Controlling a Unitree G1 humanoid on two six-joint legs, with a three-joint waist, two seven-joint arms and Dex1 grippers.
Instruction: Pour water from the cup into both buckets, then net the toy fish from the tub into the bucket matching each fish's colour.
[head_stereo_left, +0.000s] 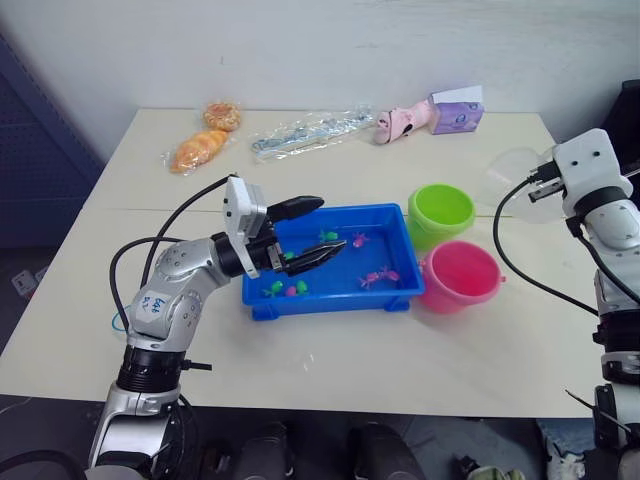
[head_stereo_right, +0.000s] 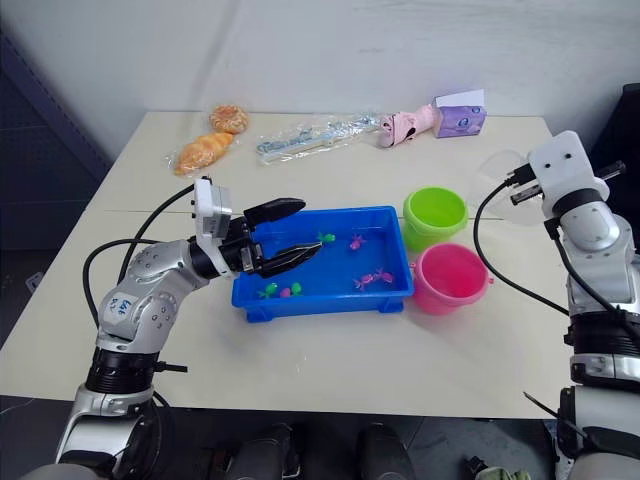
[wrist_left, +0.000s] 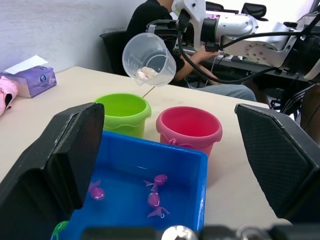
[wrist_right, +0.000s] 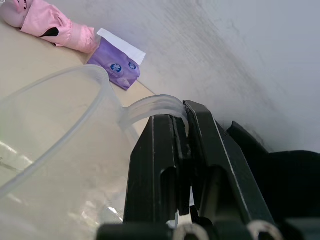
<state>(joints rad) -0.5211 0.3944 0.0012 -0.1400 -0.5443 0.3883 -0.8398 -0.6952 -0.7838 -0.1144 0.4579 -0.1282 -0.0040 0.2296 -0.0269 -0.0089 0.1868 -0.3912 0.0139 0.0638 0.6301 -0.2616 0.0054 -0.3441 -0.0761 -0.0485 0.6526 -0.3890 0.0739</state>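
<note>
Right tool (wrist_right: 182, 165) clamped on cup (wrist_left: 148, 59) handle, cup tilted above green bucket (head_stereo_left: 441, 212), pink bucket (head_stereo_left: 460, 276) just beside; left tool (head_stereo_left: 308, 232) wide open, empty.

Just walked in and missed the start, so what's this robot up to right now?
The right gripper is shut on the handle of the clear cup, held tilted in the air near the green bucket and pink bucket. The left gripper hovers open over the blue tub, where the toy fish lie.
</note>
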